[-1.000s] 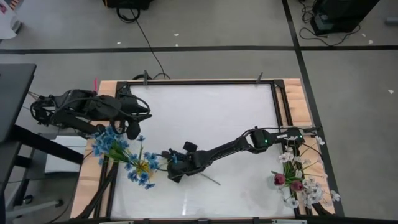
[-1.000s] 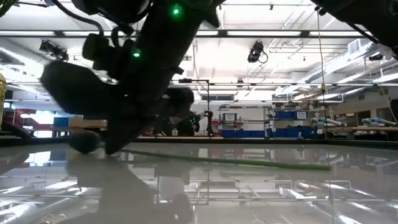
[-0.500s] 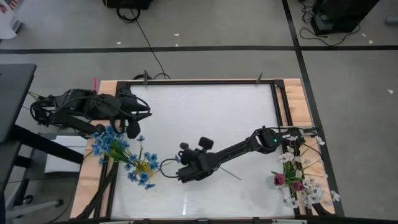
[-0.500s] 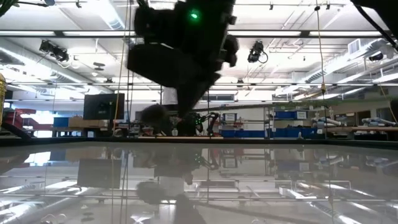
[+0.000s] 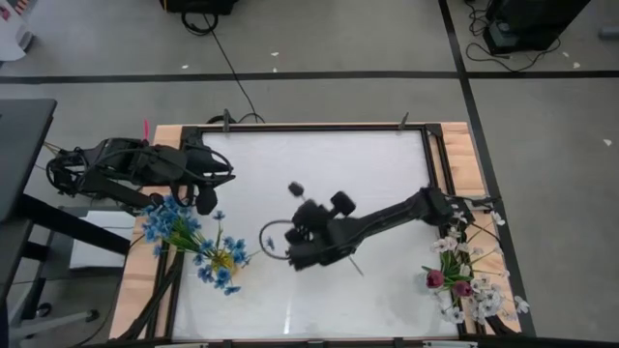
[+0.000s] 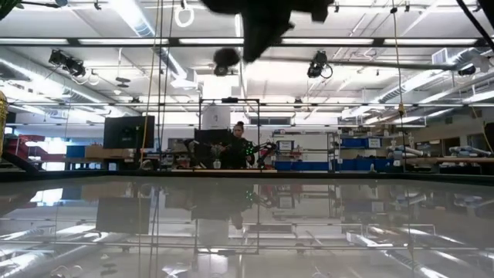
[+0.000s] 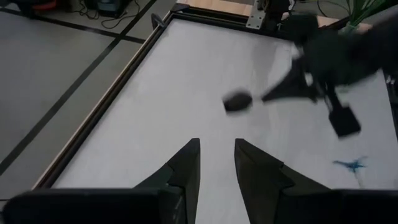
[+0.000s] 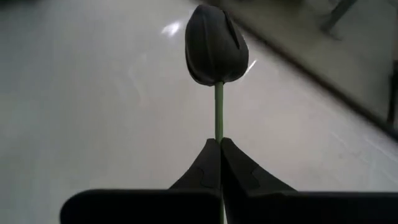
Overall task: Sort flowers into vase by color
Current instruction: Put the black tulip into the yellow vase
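Right gripper is clamped on the green stem of 1 blackish bud, the bud poking out just beyond its fingertips, above mid-table. Left gripper waits, fingers parted, by the table's left edge.

Grey floor crossed by black tape lines; beyond the surface, ceiling strip lights, far shelving, a dark monitor.

A blackish artificial tulip bud on a thin green stem is pinched at the stem, lifted above mid-table. Blue-blossom bunches lie at the left edge; white sprays and red-purple tulip buds lie at the right.
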